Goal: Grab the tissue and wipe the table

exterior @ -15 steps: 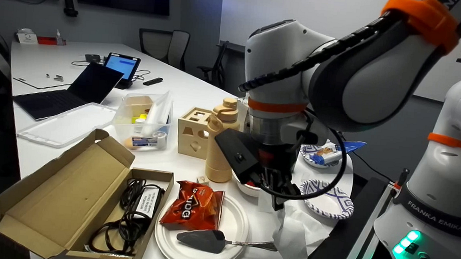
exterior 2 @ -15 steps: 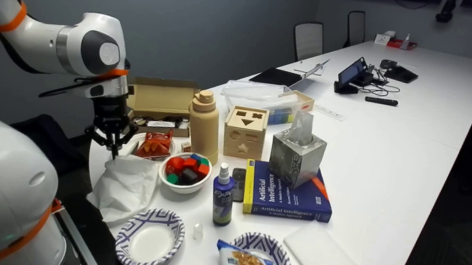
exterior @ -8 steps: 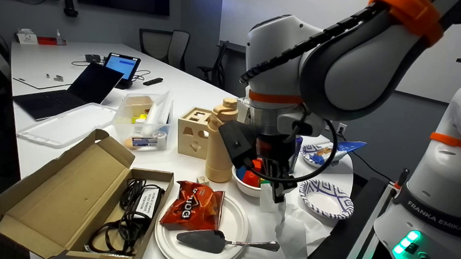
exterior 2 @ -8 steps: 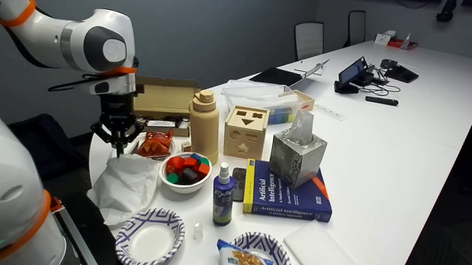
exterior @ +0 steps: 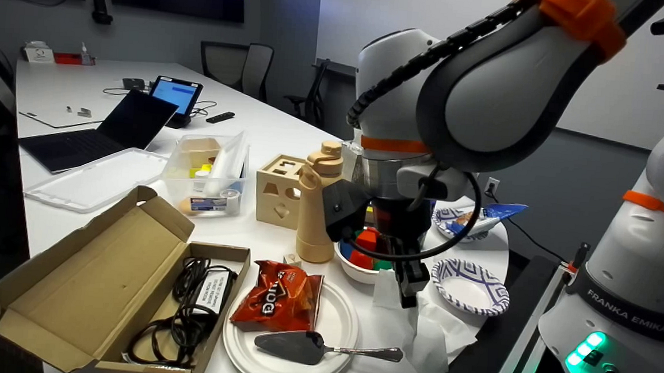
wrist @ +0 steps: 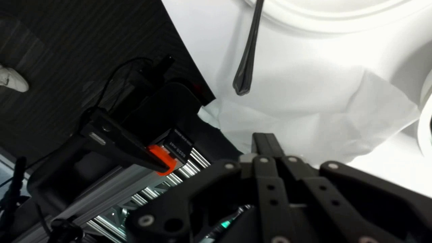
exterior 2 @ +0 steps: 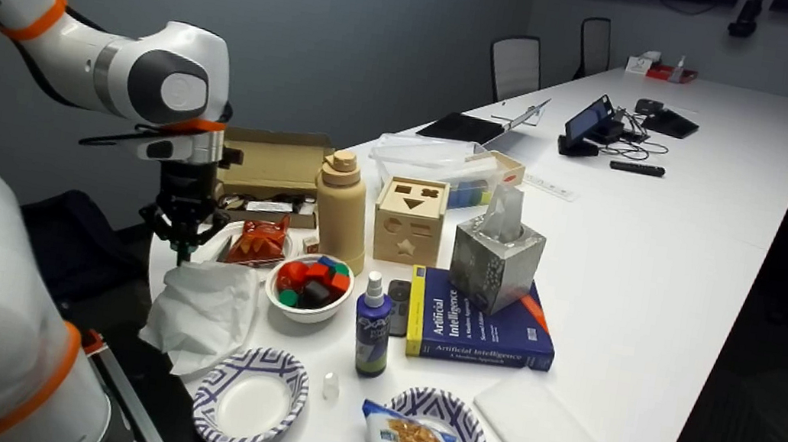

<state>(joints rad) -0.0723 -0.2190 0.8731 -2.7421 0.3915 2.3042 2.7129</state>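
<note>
Gripper [wrist: 267,144] has fingers together, clamped on crumpled tissue [exterior 2: 207,318]. On table [exterior 2: 637,247], in wrist view, its long axis runs crosswise, right corner pointing to bowl [exterior 2: 307,316].

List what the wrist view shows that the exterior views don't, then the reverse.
Only the wrist view: what looks like a white shoe at its left edge.
Only the exterior views: a tall tan bottle and a shiny red chip bag.
Shared by all: the crumpled white paper tissue, the smooth white table and the black gripper.
</note>
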